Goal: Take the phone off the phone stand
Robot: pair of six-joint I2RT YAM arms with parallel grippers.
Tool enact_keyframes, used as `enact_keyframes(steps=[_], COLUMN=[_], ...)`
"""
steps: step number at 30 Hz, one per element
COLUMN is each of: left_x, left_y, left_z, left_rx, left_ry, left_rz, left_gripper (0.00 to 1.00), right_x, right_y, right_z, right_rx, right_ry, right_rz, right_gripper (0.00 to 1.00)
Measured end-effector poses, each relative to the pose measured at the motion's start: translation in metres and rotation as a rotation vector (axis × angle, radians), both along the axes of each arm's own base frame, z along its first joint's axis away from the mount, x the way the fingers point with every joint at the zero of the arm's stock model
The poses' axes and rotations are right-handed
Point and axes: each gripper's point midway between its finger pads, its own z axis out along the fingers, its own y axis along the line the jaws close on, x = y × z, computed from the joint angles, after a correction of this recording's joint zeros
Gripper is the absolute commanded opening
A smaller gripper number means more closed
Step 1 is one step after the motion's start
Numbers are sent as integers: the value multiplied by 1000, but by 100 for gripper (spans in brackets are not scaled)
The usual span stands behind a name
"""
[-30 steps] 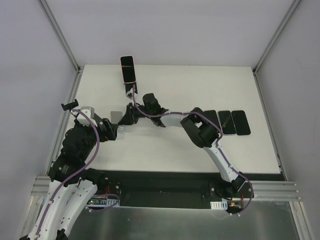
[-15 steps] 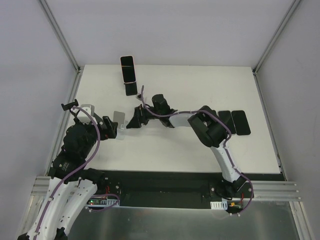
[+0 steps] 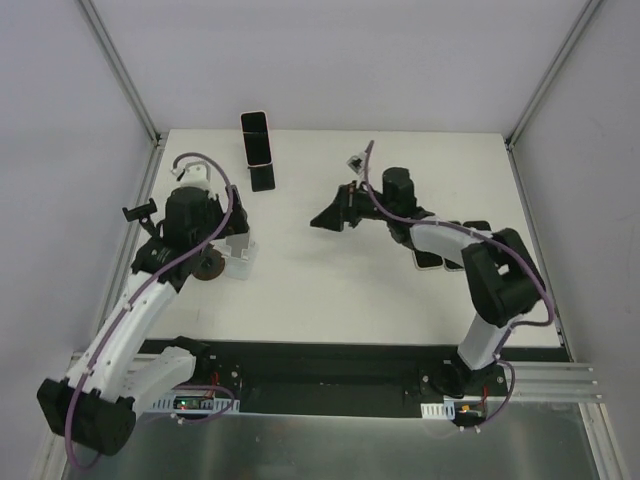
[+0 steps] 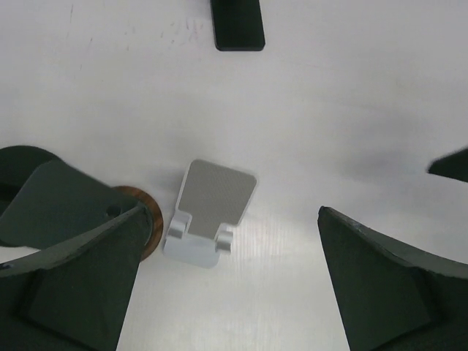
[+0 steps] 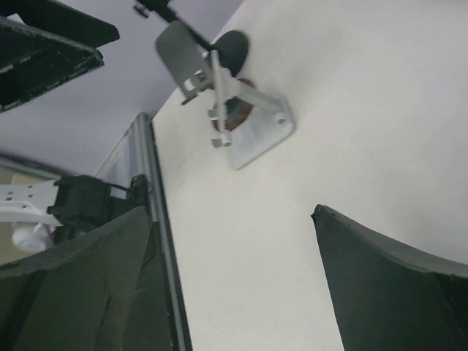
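Left claw (image 4: 232, 219) gapes wide over smooth silver bent-plate phone stand (image 4: 218, 191).

My left gripper (image 4: 232, 218) points down at the table with jaws spread wide, and my right gripper (image 5: 230, 213), arm reaching forward-left, gapes equally wide.

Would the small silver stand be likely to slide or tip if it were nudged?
The silver stand looks like thin bent metal, so it is probably stiff and light. Its flat base rests on the smooth white table, so a low nudge would likely slide it; a push high on its tilted back plate might tip it.
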Motion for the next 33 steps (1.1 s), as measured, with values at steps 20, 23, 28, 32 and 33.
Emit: enact_keyframes(steps=[20,23,28,32,33], left_x=[263,292,320,330,332], left_y=[-14,-19,-24,-22,-21], left_z=[-23,-32,-53,-68,-72], left_rx=[57,69,87,104,110], left_ry=[37,20,16,18,22], left_rz=[151,143,135,147,152], left_gripper=[99,99,99,99,99], right_x=[-35,-48,-56,-59,-60], right_y=[-229,-250,-269,-275,-276], right_z=[6,-2,-2,-10,-14], right_rx=[-520,-546,-573,-619,-633], right_ry=[-286,-305,-328,-311,-304], right_rz=[-734,-808,-878,-881,-877], right_gripper=[96,96,96,96,96])
